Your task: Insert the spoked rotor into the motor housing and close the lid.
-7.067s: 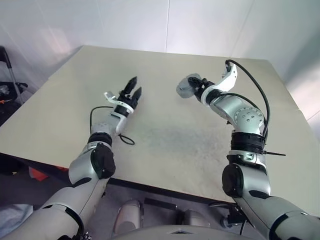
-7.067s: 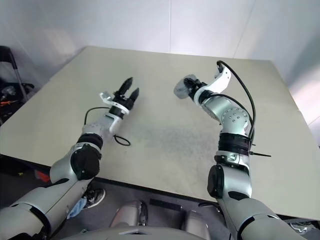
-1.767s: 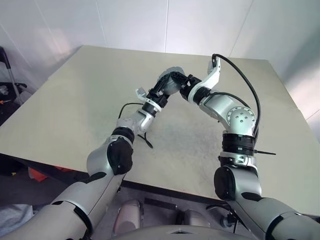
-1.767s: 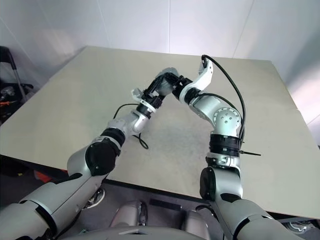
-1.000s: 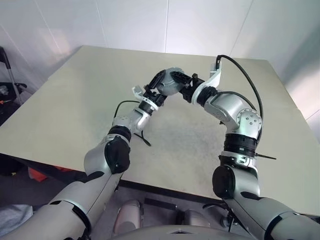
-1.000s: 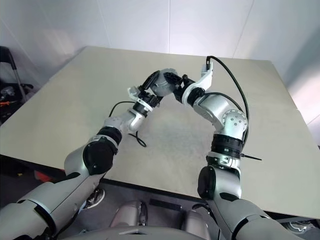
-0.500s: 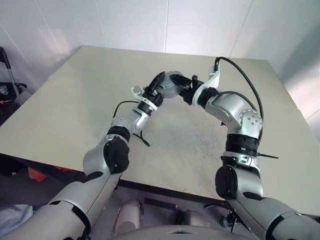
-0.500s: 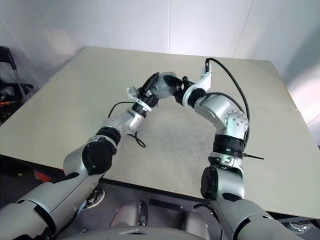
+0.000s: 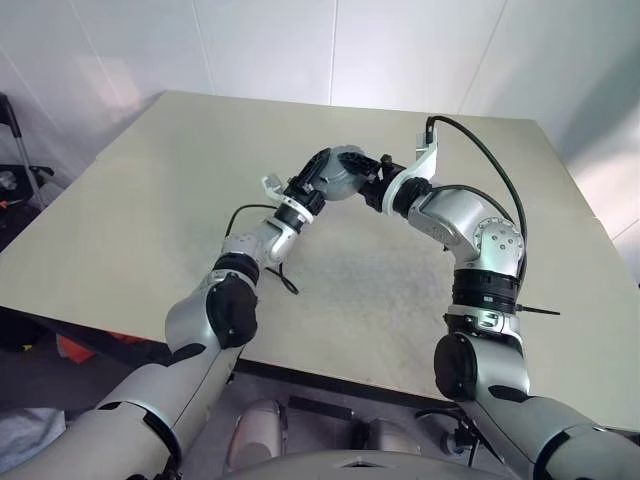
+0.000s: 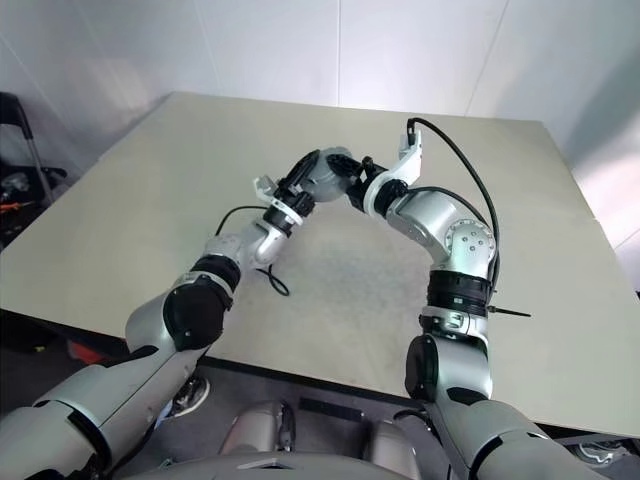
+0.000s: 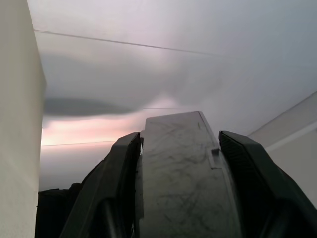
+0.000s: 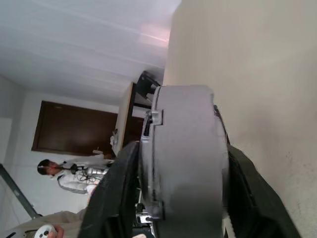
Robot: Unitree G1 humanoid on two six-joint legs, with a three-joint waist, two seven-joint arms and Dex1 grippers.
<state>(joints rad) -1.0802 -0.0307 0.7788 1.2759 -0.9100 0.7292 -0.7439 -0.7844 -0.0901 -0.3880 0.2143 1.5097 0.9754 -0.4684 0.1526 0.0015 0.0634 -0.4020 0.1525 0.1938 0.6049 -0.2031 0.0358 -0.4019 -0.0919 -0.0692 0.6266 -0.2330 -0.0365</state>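
Note:
The motor housing [image 9: 345, 175], a short grey round cup seen edge-on, hangs above the far middle of the table between both grippers. My left gripper [image 9: 318, 178] reaches it from the left and is shut on it; in the left wrist view its fingers [image 11: 119, 168] press the housing's [image 11: 183, 173] sides. From the right comes my right gripper [image 9: 372, 183]. In the right wrist view its fingers [image 12: 116, 198] stand on either side of the housing [image 12: 185, 158] with thin gaps, so it is open. The spoked rotor and the lid are out of view.
The beige table [image 9: 150, 200] spreads under both arms, with its front edge close to me. A black cable loop [image 9: 285, 280] hangs by my left forearm. A person [image 12: 64, 173] stands far off in the room to the left of the table.
The left gripper's fingers have closed onto the motor housing. The right gripper's fingers have spread a little off it. Both hands have shifted.

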